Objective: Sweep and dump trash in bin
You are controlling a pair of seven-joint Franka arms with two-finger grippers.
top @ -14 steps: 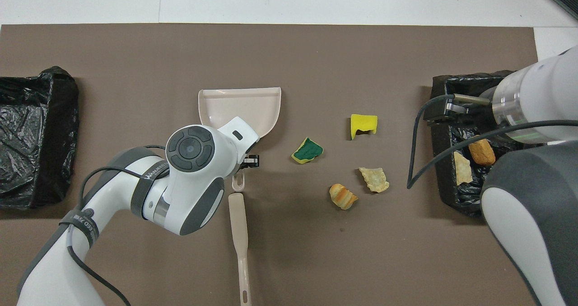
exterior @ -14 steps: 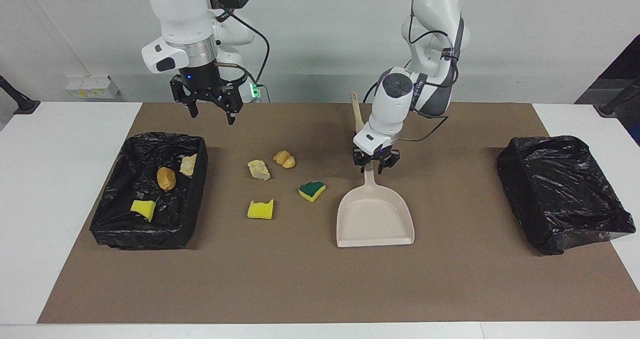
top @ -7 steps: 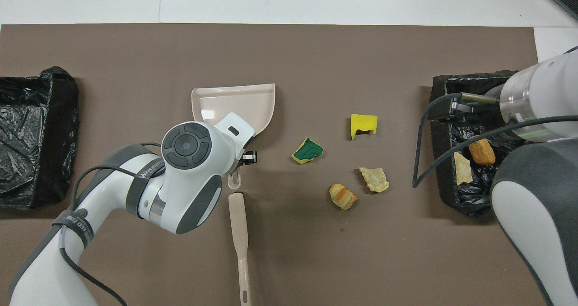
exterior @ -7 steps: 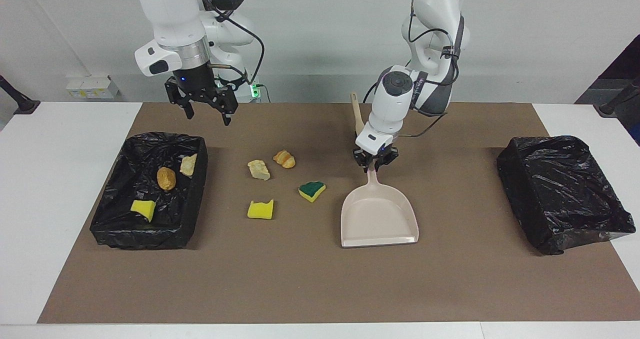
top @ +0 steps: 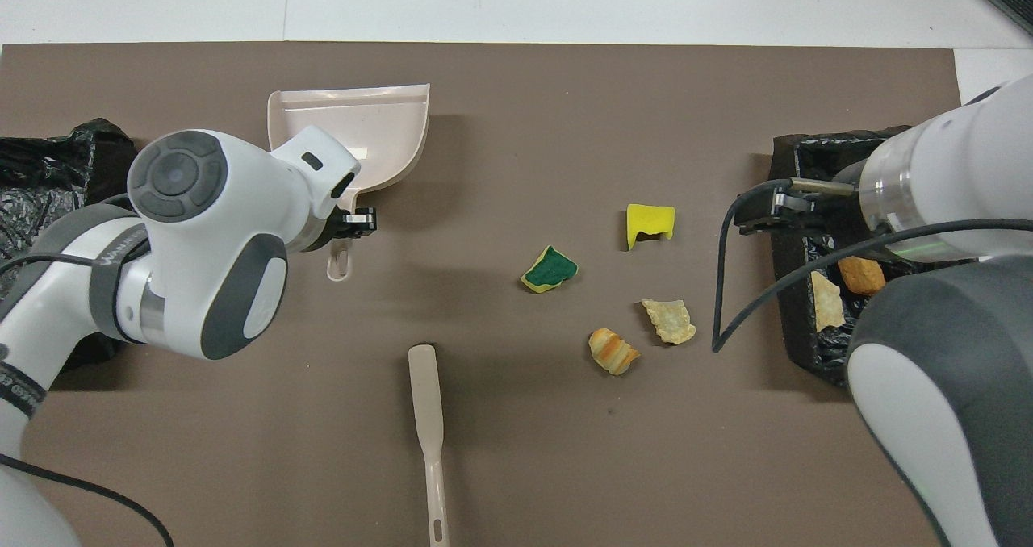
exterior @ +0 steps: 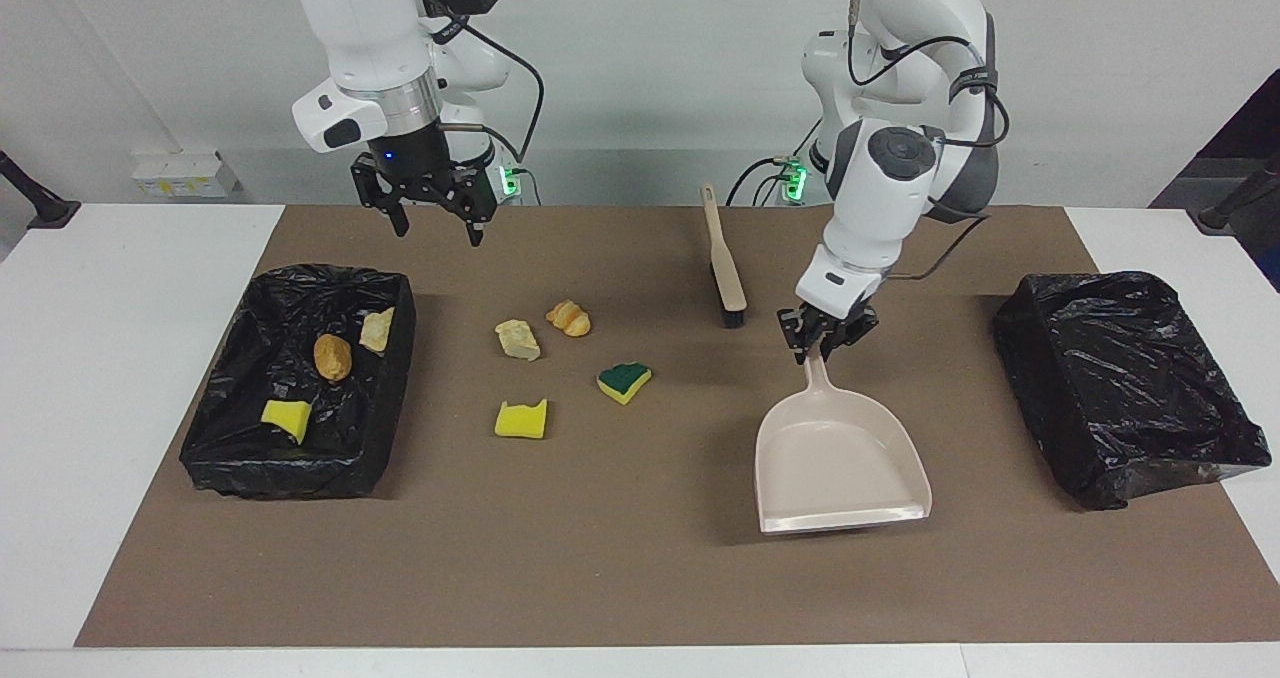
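Okay, I had the left gripper (exterior: 822, 343) clamped on the dustpan (exterior: 838, 463) handle, pan over the mat (exterior: 640, 578). Right gripper (exterior: 436, 220) hung open near the bin (exterior: 215, 448).

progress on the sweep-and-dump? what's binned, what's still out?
Done: three scraps lie in the lined bin at the right arm's end. In hand: left end effector is shut on the dustpan handle; right end effector hangs open in the air. Left: four scraps on the mat; brush untouched.

High facing, steep overhead; shared brown mat (exterior: 620, 558)
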